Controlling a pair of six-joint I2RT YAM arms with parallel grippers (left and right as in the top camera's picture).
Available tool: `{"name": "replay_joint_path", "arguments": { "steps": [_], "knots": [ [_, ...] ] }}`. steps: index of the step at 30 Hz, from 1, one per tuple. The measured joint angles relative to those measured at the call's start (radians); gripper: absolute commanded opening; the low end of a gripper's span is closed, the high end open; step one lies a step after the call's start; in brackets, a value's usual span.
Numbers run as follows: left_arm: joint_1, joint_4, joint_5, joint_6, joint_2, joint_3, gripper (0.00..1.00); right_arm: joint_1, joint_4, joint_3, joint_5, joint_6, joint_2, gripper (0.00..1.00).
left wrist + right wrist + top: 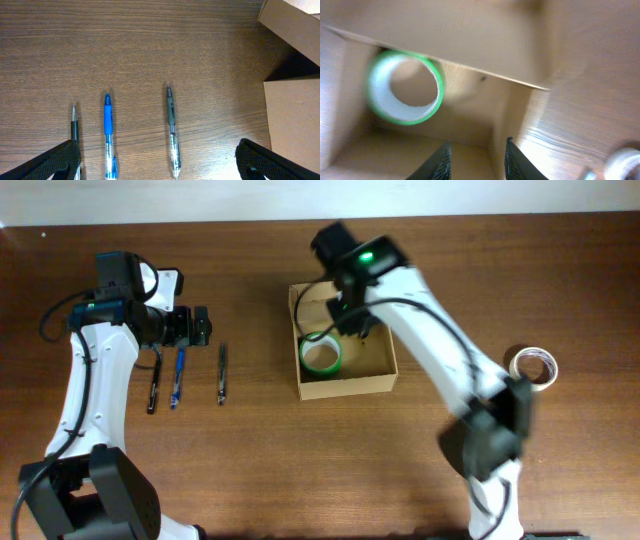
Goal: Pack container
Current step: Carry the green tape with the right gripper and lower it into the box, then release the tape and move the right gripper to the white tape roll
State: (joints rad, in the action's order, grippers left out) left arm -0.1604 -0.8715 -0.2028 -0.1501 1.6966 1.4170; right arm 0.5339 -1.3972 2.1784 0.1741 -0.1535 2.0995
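Observation:
The container (385, 383) is a tan cardboard box standing open at the table's middle, with a green-edged tape roll (321, 355) lying inside. My right gripper (357, 328) hovers over the box's far right part, open and empty. In the right wrist view the roll (405, 87) lies at the left, and the open fingers (477, 161) straddle the box's wall (497, 135). My left gripper (200, 327) is open and empty just beyond three pens. In the left wrist view its fingers (160, 167) are spread wide around the blue pen (108, 132) and grey pen (171, 127).
A black pen (153, 385), a blue pen (178, 378) and a grey pen (222, 373) lie side by side left of the box. A white tape roll (533, 367) lies at the right. The box's side (295, 125) and lid flap (287, 22) show in the left wrist view.

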Motion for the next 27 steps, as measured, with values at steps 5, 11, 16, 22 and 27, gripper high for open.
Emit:
{"name": "replay_joint_path", "arguments": {
  "steps": [5, 11, 16, 22, 27],
  "knots": [
    [0.0, 0.0, 0.0, 0.0, 0.0, 0.001, 0.99, 0.0, -0.055, 0.076, 0.142, -0.036, -0.324, 0.43],
    [0.0, 0.0, 0.0, 0.0, 0.0, 0.001, 0.99, -0.075, -0.212, 0.103, 0.317, -0.074, -0.565, 0.43],
    [0.0, 0.0, 0.0, 0.0, 0.0, 0.001, 0.99, -0.285, -0.269, 0.034, 0.325, -0.139, -0.554, 0.43],
    [0.0, 0.0, 0.0, 0.0, 0.0, 0.001, 0.99, -0.575, -0.148, -0.202, 0.183, -0.159, -0.502, 0.52],
    [0.0, 0.0, 0.0, 0.0, 0.0, 0.001, 0.99, -0.794, 0.04, -0.471, 0.018, -0.148, -0.503, 0.6]
  ]
}}
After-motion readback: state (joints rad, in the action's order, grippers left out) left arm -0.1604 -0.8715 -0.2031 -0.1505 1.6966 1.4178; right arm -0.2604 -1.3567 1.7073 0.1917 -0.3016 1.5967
